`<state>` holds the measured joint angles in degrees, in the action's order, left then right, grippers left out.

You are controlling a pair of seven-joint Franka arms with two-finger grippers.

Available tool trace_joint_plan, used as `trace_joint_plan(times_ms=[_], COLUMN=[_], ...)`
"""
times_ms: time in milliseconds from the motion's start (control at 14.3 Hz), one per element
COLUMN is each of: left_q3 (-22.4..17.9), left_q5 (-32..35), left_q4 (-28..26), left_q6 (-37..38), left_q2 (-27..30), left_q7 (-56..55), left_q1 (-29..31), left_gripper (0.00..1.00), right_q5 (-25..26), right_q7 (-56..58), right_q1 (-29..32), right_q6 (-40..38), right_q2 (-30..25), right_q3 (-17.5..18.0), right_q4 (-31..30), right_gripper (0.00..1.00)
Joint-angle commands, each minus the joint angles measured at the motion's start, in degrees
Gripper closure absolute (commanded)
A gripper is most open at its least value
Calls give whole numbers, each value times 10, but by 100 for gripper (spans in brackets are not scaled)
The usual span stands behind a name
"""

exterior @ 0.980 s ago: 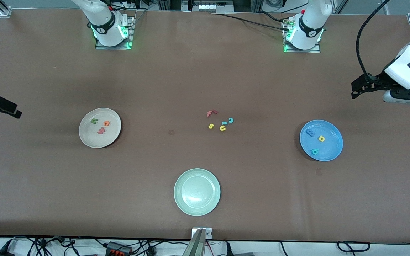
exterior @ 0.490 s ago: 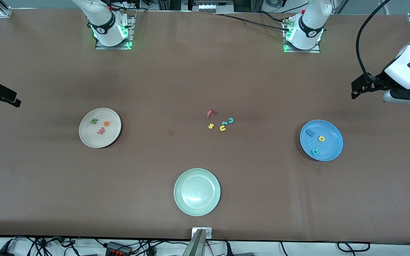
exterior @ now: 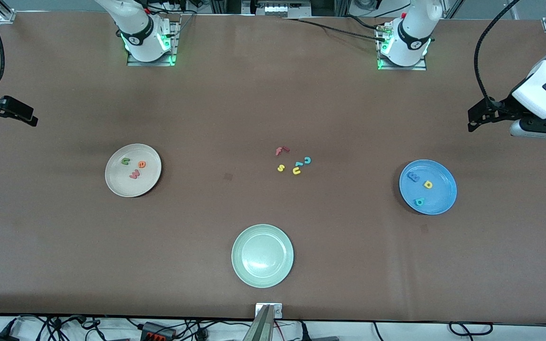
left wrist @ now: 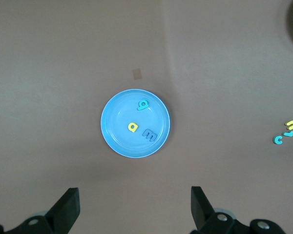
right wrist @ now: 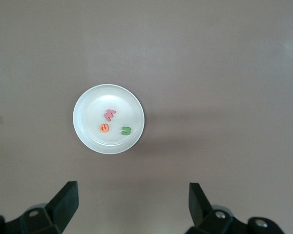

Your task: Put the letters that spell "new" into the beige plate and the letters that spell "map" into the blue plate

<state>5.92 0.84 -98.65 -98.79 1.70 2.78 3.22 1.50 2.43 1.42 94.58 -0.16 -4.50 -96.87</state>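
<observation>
The beige plate (exterior: 117, 182) lies toward the right arm's end of the table and holds the green n (exterior: 125, 161), orange e (exterior: 142, 164) and pinkish w (exterior: 134, 174). The blue plate (exterior: 441, 199) lies toward the left arm's end and holds the blue m (exterior: 414, 176), yellow a (exterior: 427, 184) and teal p (exterior: 419, 201). My right gripper (right wrist: 133, 202) hangs open and empty, high above the table beside the beige plate (right wrist: 88, 117). My left gripper (left wrist: 135, 204) hangs open and empty, high beside the blue plate (left wrist: 116, 119).
A pale green plate (exterior: 262, 277) sits empty near the front edge. Loose letters lie mid-table: a red f (exterior: 281, 150), a teal c (exterior: 307, 160), a yellow s (exterior: 281, 167) and a yellow u (exterior: 296, 170). Both arm bases stand along the table's back edge.
The right gripper has drifted toward the robots' side of the table and a little inward. The left arm, plates and letters have not moved.
</observation>
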Motion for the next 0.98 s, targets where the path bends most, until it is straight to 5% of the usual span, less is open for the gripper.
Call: trace_joint_plan(times_ms=[0, 910], left_q3=[3, 3], left_q5=[-7, -7], left_q4=[14, 14], left_q6=[8, 8], left_q2=[-6, -6], left_q7=[13, 13], left_q1=[5, 6], left_gripper=[0, 0], right_q5=[21, 16], right_q7=[2, 6], right_q1=[1, -17], right_q6=[36, 46], right_q2=[-43, -31], right_q3=[6, 0], right_q4=[-54, -45], right_gripper=[0, 0])
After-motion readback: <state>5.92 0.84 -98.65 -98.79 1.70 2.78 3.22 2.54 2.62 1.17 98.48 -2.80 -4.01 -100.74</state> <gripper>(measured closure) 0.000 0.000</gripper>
